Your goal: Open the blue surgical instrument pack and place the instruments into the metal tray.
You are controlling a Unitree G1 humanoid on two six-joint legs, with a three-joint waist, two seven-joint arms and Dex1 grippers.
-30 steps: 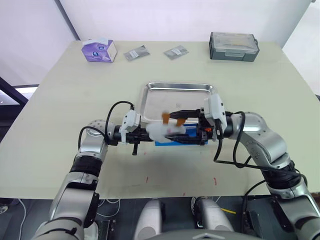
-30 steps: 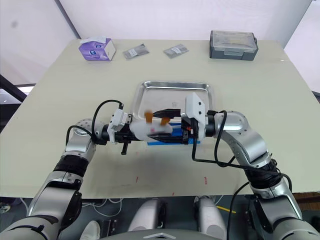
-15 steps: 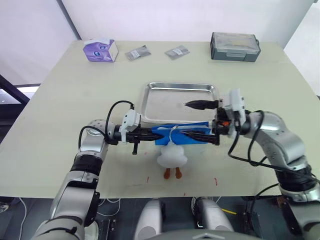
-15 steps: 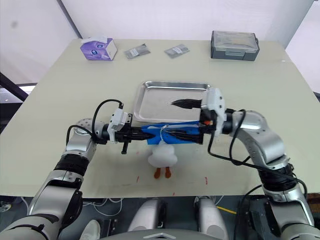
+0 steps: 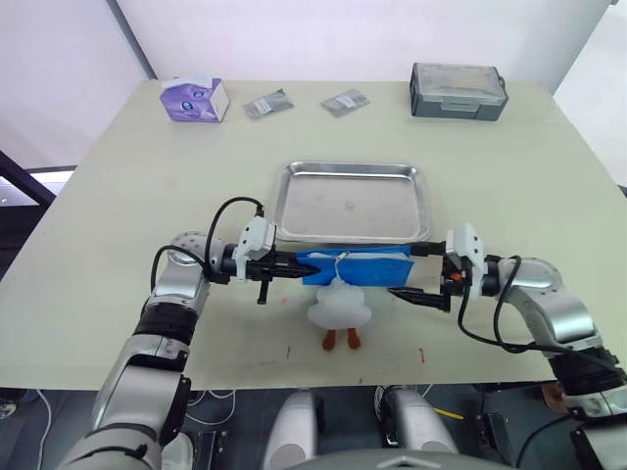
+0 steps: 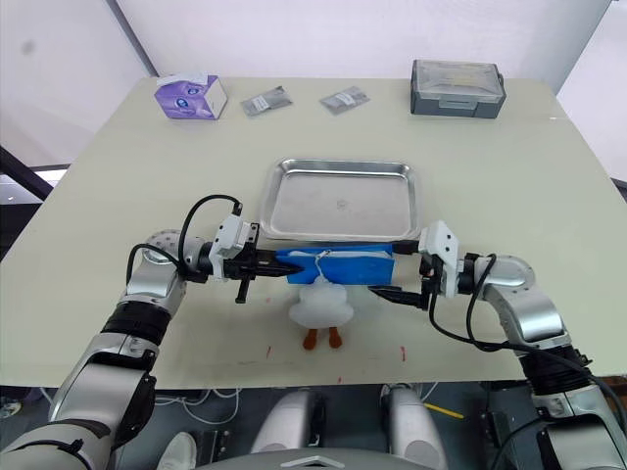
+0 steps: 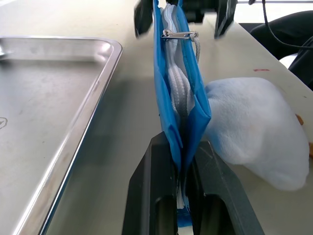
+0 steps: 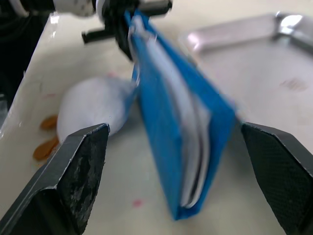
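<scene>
Left pincer (image 5: 290, 262): clamped on the near-left end of the blue surgical instrument pack (image 5: 355, 266), both black fingers (image 7: 155, 196) pressed flat against the fabric.
Right pincer (image 5: 423, 276): spread wide, one finger either side of the pack's far end, touching nothing; gap clear in the right wrist view.
Pack: one, held on edge between the two pincers, just above the tabletop (image 5: 118, 215); zipper partly undone, pale lining (image 7: 177, 93) showing along the upper edge, metal zipper pull (image 7: 180, 34) near the left pincer's end.
Instruments: none to be made out; inside of the pack too narrow to read.
Metal tray (image 5: 355, 202): one, just beyond the pack away from both pincers, its near rim close alongside the pack; bare shiny bottom.
Plush toy (image 5: 339, 310): one, white with two orange feet, lying on the tabletop directly beneath the pack, on the robot's side of it, joined by a thin cord towards the zipper; touching the pack's fabric in the left wrist view.
Purple tissue box (image 5: 194, 98): one, far beyond the left pincer at the tabletop's far-left corner.
Small grey packets: two, (image 5: 266, 104) and (image 5: 343, 101), far beyond the tray.
Grey lidded box (image 5: 458, 90): one, far beyond the right pincer.
In the way: toy hanging under the pack; open path between pack and tray.
</scene>
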